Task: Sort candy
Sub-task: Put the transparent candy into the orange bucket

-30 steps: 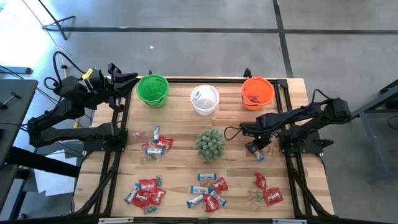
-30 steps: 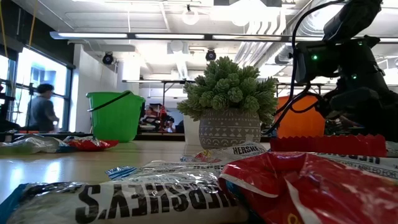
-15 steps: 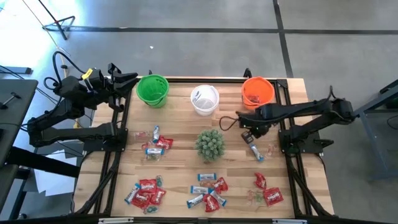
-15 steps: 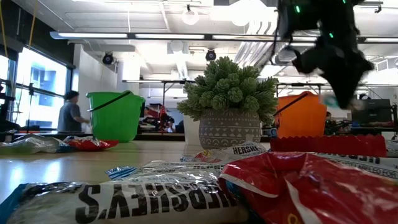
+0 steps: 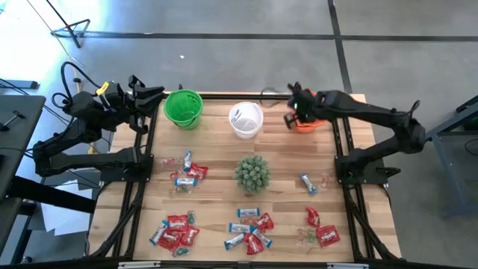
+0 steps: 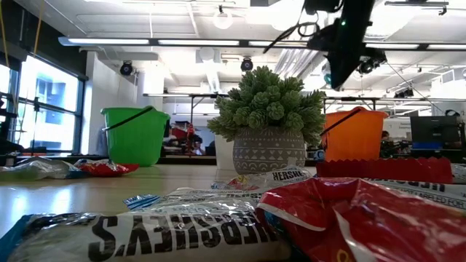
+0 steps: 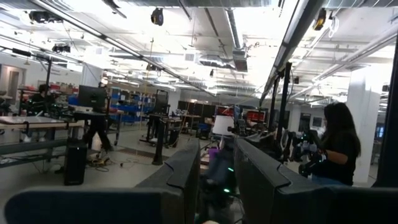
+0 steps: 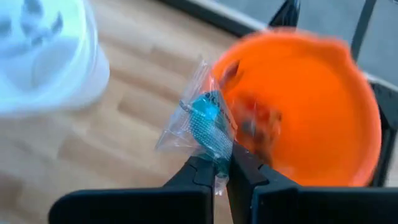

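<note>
**Right gripper pinching a clear-wrapped candy at the orange cup**

Right gripper (image 8: 222,169) is clamping down tight on a small candy (image 8: 208,124): crinkly see-through wrapper w/ a teal-blue piece inside, sticking out past the dark, matte, blocky fingertips. Held candy is hanging over the wood between the white cup (image 8: 43,59) and the orange cup (image 8: 311,112), its far edge overlapping the orange cup's near rim. Orange cup is smooth, round plastic w/ blurry reddish bits lying inside. In the high view the right gripper (image 5: 297,107) is sitting at the orange cup's (image 5: 311,123) side nearest the white cup (image 5: 246,119), arm stretching across from the table's right edge.

Rest of the candy is lying in flat, shiny piles on the pale wood-grain table (image 5: 216,224): red and blue-white wrappers front left (image 5: 173,230), front middle (image 5: 250,228), front right (image 5: 320,228), a cluster left of the plant (image 5: 187,173), one blue piece right of it (image 5: 308,181). All well apart from the gripper.

Spiky green plant (image 5: 252,172) is sitting mid-table in a patterned grey pot (image 6: 268,150). Green cup (image 5: 184,108) is standing at the back left.

Left gripper (image 5: 153,95) is waiting off the table's back-left corner, fingers parted a little, holding nothing.
</note>
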